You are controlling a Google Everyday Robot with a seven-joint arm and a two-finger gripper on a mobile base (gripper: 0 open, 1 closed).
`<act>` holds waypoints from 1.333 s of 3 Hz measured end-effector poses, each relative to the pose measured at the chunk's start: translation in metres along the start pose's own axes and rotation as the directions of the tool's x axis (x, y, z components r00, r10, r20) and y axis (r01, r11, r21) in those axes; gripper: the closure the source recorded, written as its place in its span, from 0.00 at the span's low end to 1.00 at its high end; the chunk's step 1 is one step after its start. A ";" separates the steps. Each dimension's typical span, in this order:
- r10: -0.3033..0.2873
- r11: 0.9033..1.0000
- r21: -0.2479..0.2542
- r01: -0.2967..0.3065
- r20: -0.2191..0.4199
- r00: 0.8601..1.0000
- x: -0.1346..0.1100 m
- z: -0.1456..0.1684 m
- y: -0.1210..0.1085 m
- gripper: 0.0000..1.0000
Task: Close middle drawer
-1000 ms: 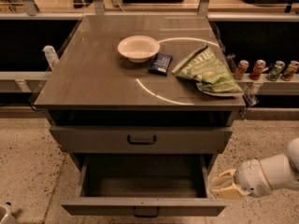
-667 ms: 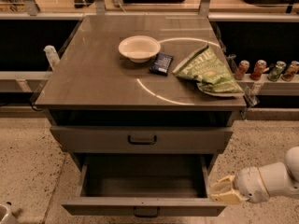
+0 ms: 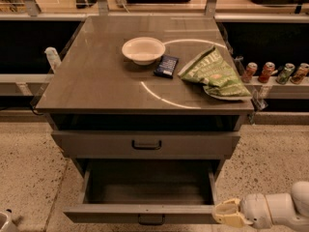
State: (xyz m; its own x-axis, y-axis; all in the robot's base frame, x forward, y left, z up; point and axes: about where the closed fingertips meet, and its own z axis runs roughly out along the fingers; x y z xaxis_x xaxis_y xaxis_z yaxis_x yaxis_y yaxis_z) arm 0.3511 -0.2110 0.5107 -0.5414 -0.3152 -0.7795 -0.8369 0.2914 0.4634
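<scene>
Lowered since a second ago, the pale yellow gripper (image 3: 226,212) now meets the right end of the grey metal middle drawer (image 3: 125,211), which stands pulled well out. An inward push seems next. Whether the claw is apart or together cannot be told.

You have a single camera, set in front of the cabinet (image 3: 96,76) and higher than its top, tilted down and facing the drawer fronts. It stands close: the cabinet fills most of the frame, and the bottom edge passes just below the open middle drawer (image 3: 145,185). The gripper (image 3: 221,212) shows at lower right, beside that drawer's front.
</scene>
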 end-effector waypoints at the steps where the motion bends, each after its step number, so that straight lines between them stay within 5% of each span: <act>1: 0.027 1.000 -0.008 -0.027 0.034 0.999 0.019 0.009 -0.005 1.00; 4: 0.093 0.994 0.060 -0.094 0.018 0.996 0.055 0.020 -0.024 1.00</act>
State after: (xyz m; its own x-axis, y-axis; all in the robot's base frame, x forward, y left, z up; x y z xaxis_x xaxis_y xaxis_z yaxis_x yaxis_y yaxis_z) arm 0.3433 -0.2171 0.4476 -0.6151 -0.2710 -0.7404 -0.7761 0.3735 0.5081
